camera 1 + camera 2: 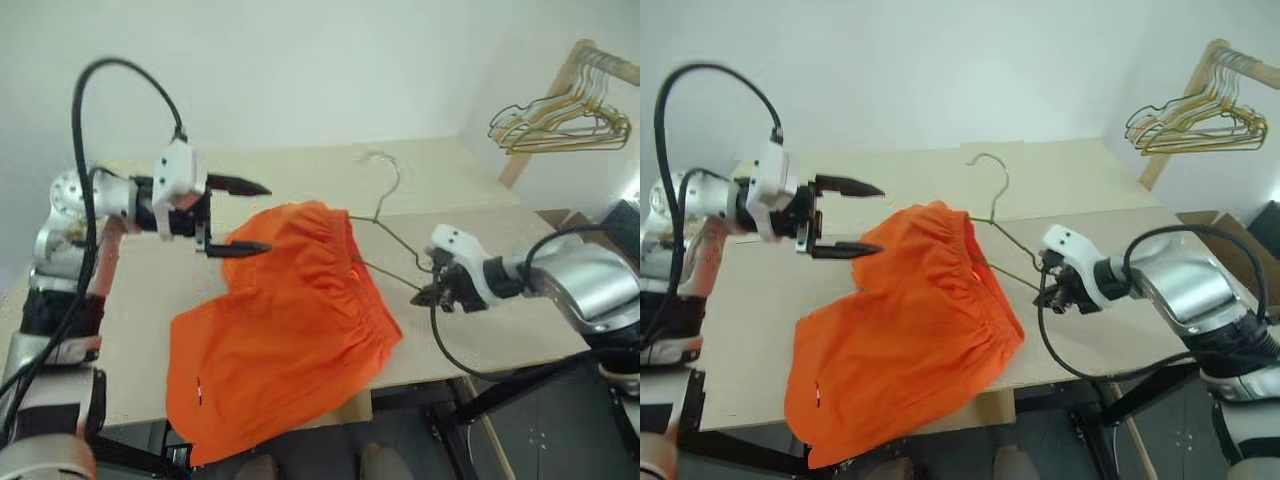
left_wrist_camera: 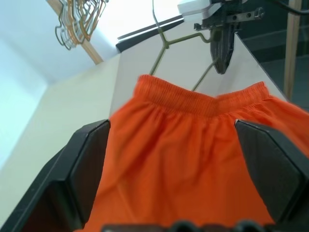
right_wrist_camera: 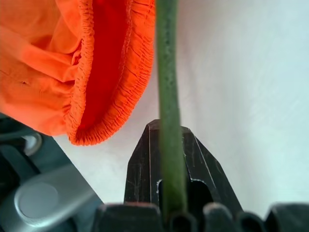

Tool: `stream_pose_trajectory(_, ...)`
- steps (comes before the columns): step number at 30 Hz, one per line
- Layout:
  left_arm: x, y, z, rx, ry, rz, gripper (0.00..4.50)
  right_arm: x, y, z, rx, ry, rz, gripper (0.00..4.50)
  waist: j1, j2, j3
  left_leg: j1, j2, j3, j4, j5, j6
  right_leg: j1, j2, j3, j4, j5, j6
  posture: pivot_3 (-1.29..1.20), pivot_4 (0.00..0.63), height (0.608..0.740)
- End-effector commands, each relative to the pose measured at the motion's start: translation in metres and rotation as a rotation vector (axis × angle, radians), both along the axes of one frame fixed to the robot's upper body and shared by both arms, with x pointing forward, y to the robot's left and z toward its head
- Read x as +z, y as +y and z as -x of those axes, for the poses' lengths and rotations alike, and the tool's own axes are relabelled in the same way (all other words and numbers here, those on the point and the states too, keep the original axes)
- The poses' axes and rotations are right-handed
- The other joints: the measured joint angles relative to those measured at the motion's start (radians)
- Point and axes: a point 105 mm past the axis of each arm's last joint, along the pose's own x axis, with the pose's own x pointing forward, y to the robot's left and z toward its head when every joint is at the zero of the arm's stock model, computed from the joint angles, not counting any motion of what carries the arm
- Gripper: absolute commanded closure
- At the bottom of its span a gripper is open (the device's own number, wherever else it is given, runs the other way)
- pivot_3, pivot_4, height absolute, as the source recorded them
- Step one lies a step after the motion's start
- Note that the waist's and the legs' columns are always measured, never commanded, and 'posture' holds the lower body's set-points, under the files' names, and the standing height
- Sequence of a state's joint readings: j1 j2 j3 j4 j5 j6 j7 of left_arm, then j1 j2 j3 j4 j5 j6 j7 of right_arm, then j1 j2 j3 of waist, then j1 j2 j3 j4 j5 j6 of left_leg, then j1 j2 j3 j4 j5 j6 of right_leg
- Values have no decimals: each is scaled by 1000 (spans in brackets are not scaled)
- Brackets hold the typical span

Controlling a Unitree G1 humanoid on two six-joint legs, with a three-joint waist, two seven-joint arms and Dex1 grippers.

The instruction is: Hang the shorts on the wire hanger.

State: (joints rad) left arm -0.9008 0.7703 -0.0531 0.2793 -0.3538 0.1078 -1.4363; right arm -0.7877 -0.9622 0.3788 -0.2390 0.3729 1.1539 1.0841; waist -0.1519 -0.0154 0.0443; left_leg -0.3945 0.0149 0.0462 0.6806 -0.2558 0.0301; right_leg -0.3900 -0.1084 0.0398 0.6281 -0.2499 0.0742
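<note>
Right gripper (image 1: 1049, 290) clamped on the lower corner of the wire hanger (image 1: 992, 222), the thin rod pinched between closed fingers in the right wrist view, hook raised toward the far side of the table (image 1: 1110, 190). Shorts (image 1: 905, 325) threaded over the hanger's other end by the gathered waistband, bright orange cloth draping down across the tabletop and past its near edge. Left gripper (image 1: 862, 217) poised just beside the raised waistband, fingers spread wide and holding nothing. Likely trouble from here: waistband sliding off the sloping wire arm, with just one side of it hooked on; thin rod twisting in the pinch under the uneven weight of the cloth; open fingers snagging the loose fabric and dragging it off the wire rather than spreading it. Bunch of gold hangers (image 1: 1195, 120) on a wooden rack well apart at the far right.
</note>
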Motion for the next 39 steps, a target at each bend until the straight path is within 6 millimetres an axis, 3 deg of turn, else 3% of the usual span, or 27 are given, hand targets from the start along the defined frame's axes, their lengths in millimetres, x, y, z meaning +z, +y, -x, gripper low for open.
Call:
stream_pose_trajectory(1,2,-6,-17,-30,-77,-105,36,17,12,-3,99,-84,57,4500,-20,0,0,-1,0,-1,0,0,0,-1,0,0,0,0,0,-258,0,740)
stream_pose_trajectory(7,-21,-18,-36,-119,-90,-331,36,30,27,-6,166,-112,90,4500,-81,0,0,-7,-2,-7,3,0,0,-5,-2,0,1,1,2,-295,0,740)
stream_pose_trajectory(17,-57,-4,-53,-63,-104,-626,36,34,31,-3,185,-99,105,4500,-175,0,0,-12,-2,-7,4,0,1,-13,-4,2,5,1,2,-319,0,740)
stream_pose_trajectory(20,-62,-2,-57,-47,-122,-651,653,34,30,-3,183,-96,105,4500,-188,0,0,-12,-1,-8,4,0,0,-14,-4,2,6,1,3,-322,0,740)
stream_pose_trajectory(31,-63,-7,-57,-37,-107,-572,4379,34,35,-3,183,-93,107,4500,-192,0,0,-12,-1,-8,4,0,1,-14,-6,2,14,0,4,-311,0,740)
stream_pose_trajectory(34,-63,-8,-55,-43,-93,-542,4449,31,36,-6,182,-122,111,4500,-192,0,0,-12,-1,-8,4,0,1,-14,-6,2,15,0,4,-309,0,740)
stream_pose_trajectory(39,-67,-4,-52,-31,-30,-491,4500,28,26,-12,125,-179,131,3025,-191,0,0,-12,-1,-9,4,0,0,-14,-6,2,16,0,4,-308,0,740)
